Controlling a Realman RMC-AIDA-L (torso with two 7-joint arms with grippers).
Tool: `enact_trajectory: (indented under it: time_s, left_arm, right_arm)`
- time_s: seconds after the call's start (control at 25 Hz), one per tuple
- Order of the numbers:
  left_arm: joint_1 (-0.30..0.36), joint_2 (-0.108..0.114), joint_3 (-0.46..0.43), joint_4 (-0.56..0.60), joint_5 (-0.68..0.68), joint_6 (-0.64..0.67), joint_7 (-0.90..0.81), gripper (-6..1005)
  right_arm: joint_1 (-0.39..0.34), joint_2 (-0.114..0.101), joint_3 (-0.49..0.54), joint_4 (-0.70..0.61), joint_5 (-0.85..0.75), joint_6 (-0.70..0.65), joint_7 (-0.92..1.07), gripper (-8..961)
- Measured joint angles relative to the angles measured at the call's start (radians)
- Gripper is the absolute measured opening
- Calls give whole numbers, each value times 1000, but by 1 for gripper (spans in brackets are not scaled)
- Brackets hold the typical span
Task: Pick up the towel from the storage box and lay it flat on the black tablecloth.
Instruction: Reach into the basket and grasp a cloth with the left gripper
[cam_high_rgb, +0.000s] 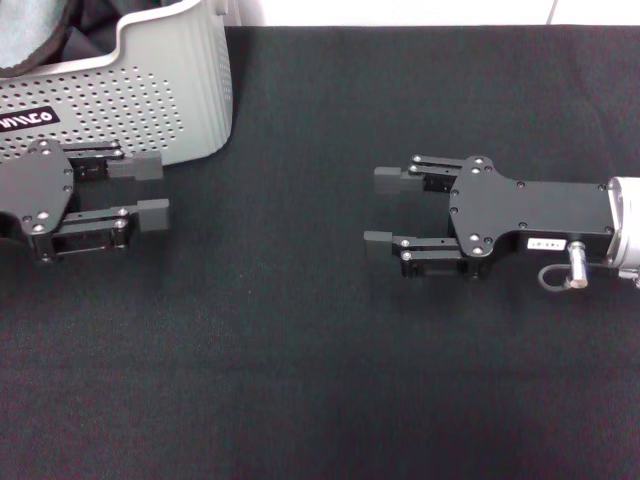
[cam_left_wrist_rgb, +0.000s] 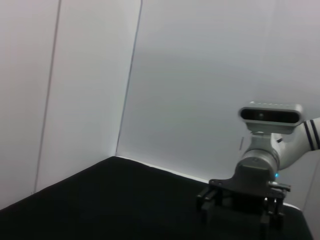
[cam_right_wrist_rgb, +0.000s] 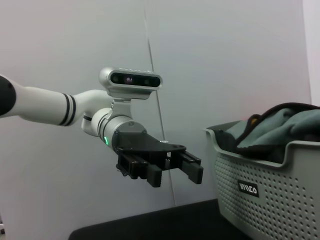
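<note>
The light grey perforated storage box (cam_high_rgb: 150, 90) stands at the far left on the black tablecloth (cam_high_rgb: 300, 380). The grey-green towel (cam_high_rgb: 20, 42) lies bunched inside it, mostly cut off by the picture's edge. In the right wrist view the towel (cam_right_wrist_rgb: 280, 127) rises above the box rim (cam_right_wrist_rgb: 270, 190). My left gripper (cam_high_rgb: 148, 190) is open and empty, hovering just in front of the box's near wall. It also shows in the right wrist view (cam_right_wrist_rgb: 175, 175). My right gripper (cam_high_rgb: 383, 210) is open and empty over the cloth at centre right, pointing toward the left gripper. It also shows in the left wrist view (cam_left_wrist_rgb: 232, 220).
White walls stand behind the table's far edge (cam_high_rgb: 420, 20). The black cloth covers the whole table surface in front of and between the arms (cam_left_wrist_rgb: 100, 200).
</note>
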Motion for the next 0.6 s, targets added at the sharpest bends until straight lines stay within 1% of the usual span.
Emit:
enact_trajectory:
  time_s: [0.2,0.28,0.36,0.4,0.48,0.56,0.6]
  left_arm:
    - [0,-3,-1,3,1,-15,-5,602]
    - [-3,-8,-8,8,-1,-20,-12,602]
    - [-11,-17,-41,20,-11,-22,-35,602]
    - [-17,-23,-63,33,-17,-24,-55,602]
    - [-36,-47,-117,92,-27,-40,-135,603]
    - [-56,-74,-143,187,-32,-72,-218,603]
    - [-69,-92,-147,260,-29,-102,-264,602]
  right_arm:
    - [0,0,0,14,1,-5,0,732]
    - [0,0,0,24,2,-6,-3,732]
    - [-1,0,1,34,5,-7,-9,731]
    - [-1,0,3,42,6,-10,-13,731]
    - [-2,0,6,57,7,-22,-21,730]
    - [-2,-1,7,70,7,-41,-26,729]
    - [-2,-1,7,76,7,-52,-27,729]
